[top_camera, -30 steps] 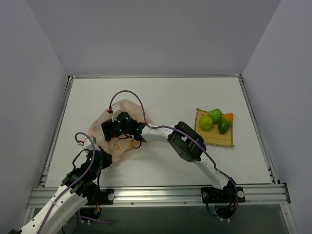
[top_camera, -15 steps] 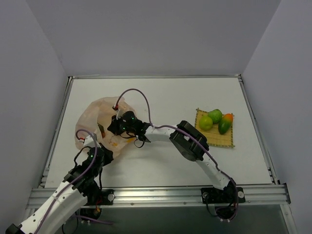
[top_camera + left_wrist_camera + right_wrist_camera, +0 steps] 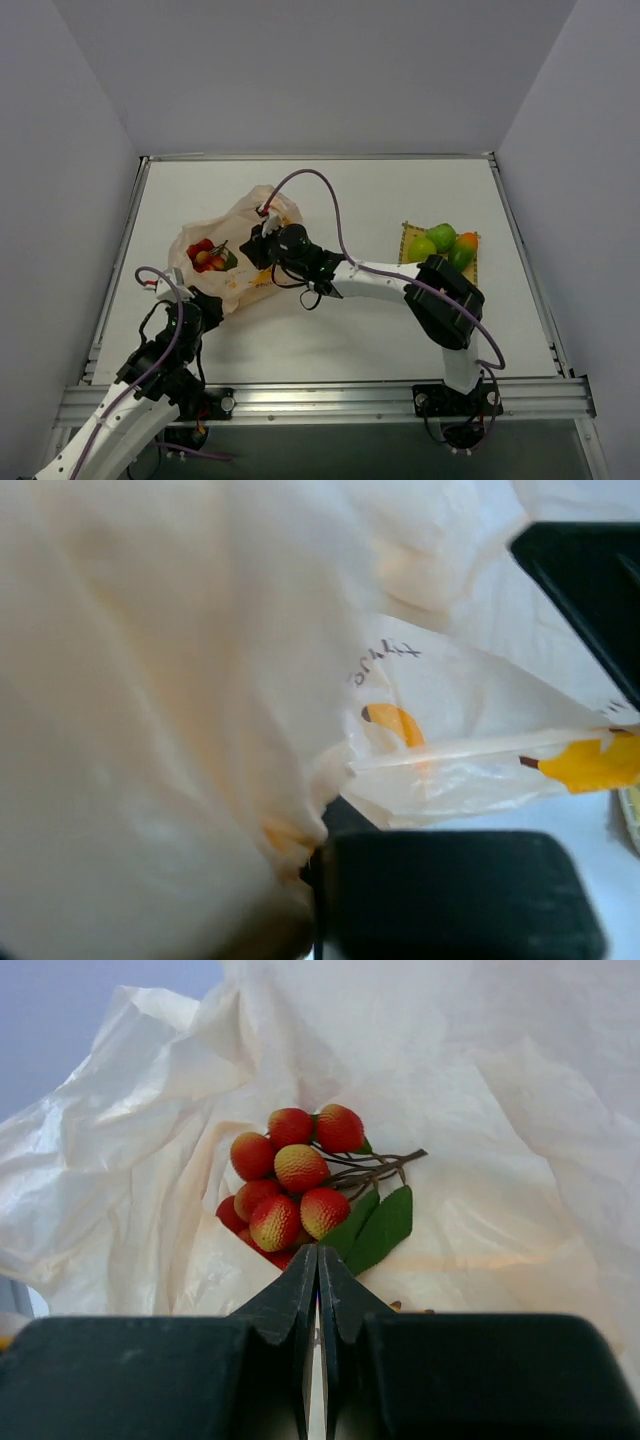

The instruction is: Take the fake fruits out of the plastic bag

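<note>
Lying inside plastic bag [image 3: 240, 285], red cluster [image 3: 207, 257]; three fruits [image 3: 441, 239] on mat [image 3: 447, 286].

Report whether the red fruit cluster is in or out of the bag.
In: the red cluster lies inside the plastic bag, plastic all around.

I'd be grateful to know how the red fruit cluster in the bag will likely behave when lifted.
Probably light and stiff: the red fruit cluster looks like moulded plastic on thin stems. Its rounded berries may slip when pinched; the stems seem a safer hold. The crinkled plastic bag beneath would likely flop.
</note>
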Available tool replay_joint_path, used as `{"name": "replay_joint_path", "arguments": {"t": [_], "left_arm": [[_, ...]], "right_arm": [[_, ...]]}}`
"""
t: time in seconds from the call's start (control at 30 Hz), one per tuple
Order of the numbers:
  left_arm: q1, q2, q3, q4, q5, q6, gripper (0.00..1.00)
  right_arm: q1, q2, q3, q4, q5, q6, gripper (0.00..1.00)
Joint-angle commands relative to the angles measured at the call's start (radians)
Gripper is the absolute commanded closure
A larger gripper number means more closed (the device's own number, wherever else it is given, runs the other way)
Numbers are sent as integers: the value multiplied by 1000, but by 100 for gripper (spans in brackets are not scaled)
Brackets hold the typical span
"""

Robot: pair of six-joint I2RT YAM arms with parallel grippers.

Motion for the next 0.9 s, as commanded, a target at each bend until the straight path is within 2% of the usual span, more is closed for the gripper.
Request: {"name": "replay_joint_path", "arguments": {"t": [0.0,0.03,0.07,0.13,0.17,0.2,0.33,0.37,0.5,0.57,0.67,0.7,0.73,0.8,0.83,0.87], "left_arm": [[-1,-3,69,-100,-58,45,87],[0,-3,81,-107,-62,54,83],[-1,0,101,-110,-68,62,67],[-1,20,119,-113,-75,76,45],[0,30,127,-107,-79,76,27],[0,55,135,-95,-76,76,21],[2,147,133,26,-49,102,8],[0,176,135,74,-53,109,7],[7,361,168,90,-151,102,7],[10,392,158,153,-235,88,9],[17,411,122,243,-308,94,23],[26,420,118,287,-315,111,32],[31,423,113,297,-320,112,54],[60,426,99,312,-302,123,75],[71,419,87,315,-290,119,85],[79,408,57,329,-244,115,97]], "right_arm": [[5,-109,-93,32,130,-35,100],[5,-138,-145,31,150,-30,100],[6,-150,-171,32,153,-24,100],[6,-164,-239,46,153,-15,100],[6,-165,-256,49,155,-6,100],[6,-164,-273,61,153,0,100],[8,-153,-331,100,135,19,100],[11,-153,-345,106,132,19,100],[10,-167,-362,111,138,16,100],[7,-178,-362,108,137,13,100],[6,-178,-338,75,135,7,100],[6,-182,-333,60,134,7,100],[8,-188,-324,54,129,4,96],[8,-193,-313,46,118,4,77],[8,-193,-290,43,114,2,58],[13,-190,-278,43,114,5,50]]}}
